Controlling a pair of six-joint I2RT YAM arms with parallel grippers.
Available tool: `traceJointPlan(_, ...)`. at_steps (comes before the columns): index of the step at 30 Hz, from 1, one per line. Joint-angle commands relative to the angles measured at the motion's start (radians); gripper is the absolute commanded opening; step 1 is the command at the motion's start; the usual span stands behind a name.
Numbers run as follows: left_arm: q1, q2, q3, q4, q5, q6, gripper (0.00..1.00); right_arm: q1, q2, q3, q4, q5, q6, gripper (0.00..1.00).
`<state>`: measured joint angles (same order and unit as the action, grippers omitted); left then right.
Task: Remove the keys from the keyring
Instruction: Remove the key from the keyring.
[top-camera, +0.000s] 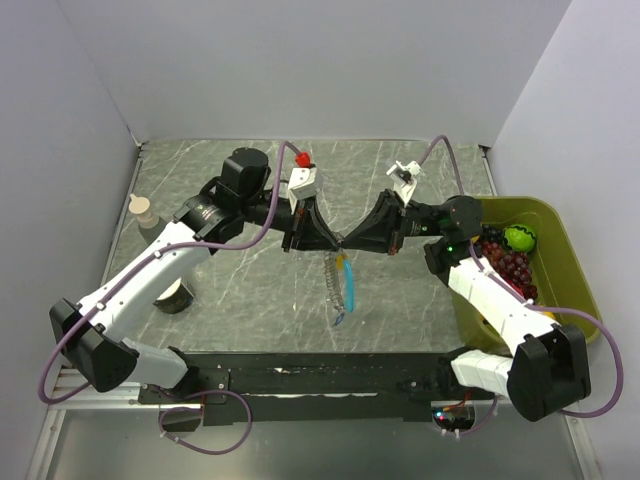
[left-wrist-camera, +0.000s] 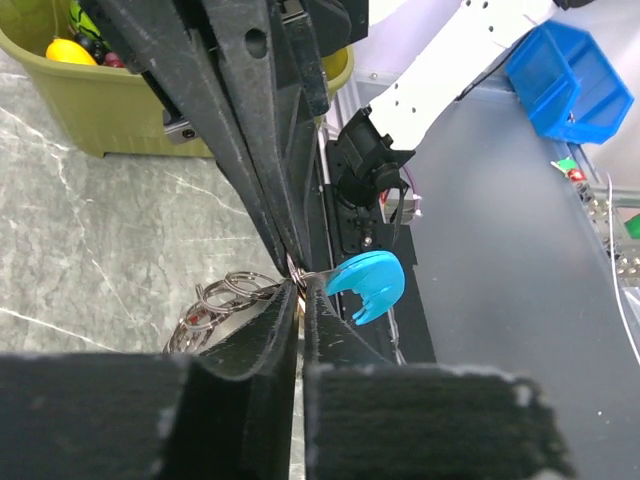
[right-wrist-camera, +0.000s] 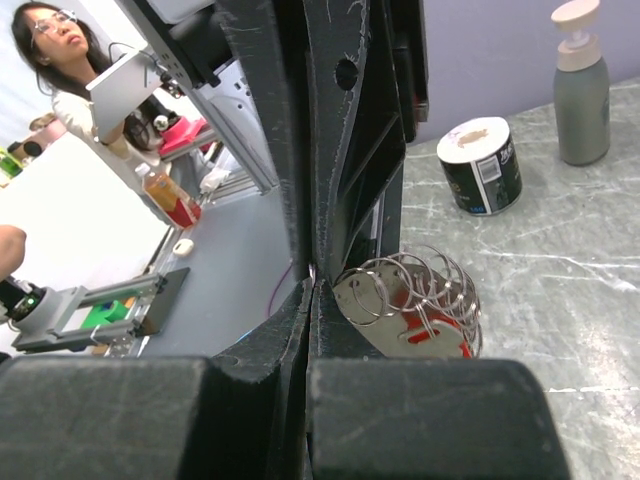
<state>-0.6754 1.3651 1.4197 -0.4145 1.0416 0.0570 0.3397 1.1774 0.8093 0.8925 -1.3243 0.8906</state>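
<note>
While the keyring (top-camera: 332, 272) hangs in the air above the middle of the table (top-camera: 250, 300), a light-blue strip (top-camera: 348, 285) dangling alongside, the left gripper (top-camera: 334, 243) and right gripper (top-camera: 347, 243) meet tip to tip, both clenched on its top links.

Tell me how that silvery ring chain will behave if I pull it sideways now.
Probably floppy: the silvery metal ring chain dangles limp from its pinched top. It would likely swing rather than resist, dragging along the curved light-blue plastic strip hanging beside it. The separate looped rings may bunch or slide.
</note>
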Motion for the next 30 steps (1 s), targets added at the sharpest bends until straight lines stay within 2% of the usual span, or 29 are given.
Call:
traceJointPlan(1,-0.004,0.0,0.01,0.06,0.032,-0.019,0.02,-0.005,-0.025,-0.001,0.052,0.05,-0.006,0.0)
traceJointPlan(6,-0.003,0.0,0.018,0.031,0.014,-0.002,0.01,-0.004,-0.021,0.016,-0.003,0.024,-0.044,0.0)
traceJointPlan(10,-0.004,-0.027,0.024,-0.006,-0.015,0.046,0.01,-0.004,-0.059,0.033,-0.197,0.014,-0.23,0.0)
traceJointPlan(12,-0.004,-0.035,0.028,-0.041,-0.034,0.079,0.01,-0.004,-0.067,0.045,-0.272,-0.012,-0.277,0.14)
traceJointPlan(13,-0.004,-0.038,0.03,-0.049,-0.049,0.09,0.01,-0.004,-0.07,0.075,-0.326,-0.024,-0.36,0.2)
traceJointPlan(14,-0.003,-0.043,0.031,-0.059,-0.086,0.101,0.01,-0.01,-0.076,0.094,-0.495,-0.023,-0.422,0.29)
traceJointPlan(17,-0.006,-0.06,0.05,-0.136,-0.153,0.177,0.01,-0.011,-0.105,0.178,-0.764,0.008,-0.706,0.42)
traceJointPlan(18,-0.006,-0.07,0.062,-0.151,-0.173,0.208,0.01,-0.01,-0.113,0.195,-0.887,0.048,-0.828,0.44)
traceJointPlan(21,-0.015,-0.09,0.082,-0.216,-0.257,0.271,0.01,-0.01,-0.124,0.255,-1.1,0.126,-1.026,0.47)
traceJointPlan(30,-0.101,-0.034,0.205,-0.421,-0.481,0.377,0.01,0.079,-0.133,0.255,-1.175,0.257,-1.219,0.49)
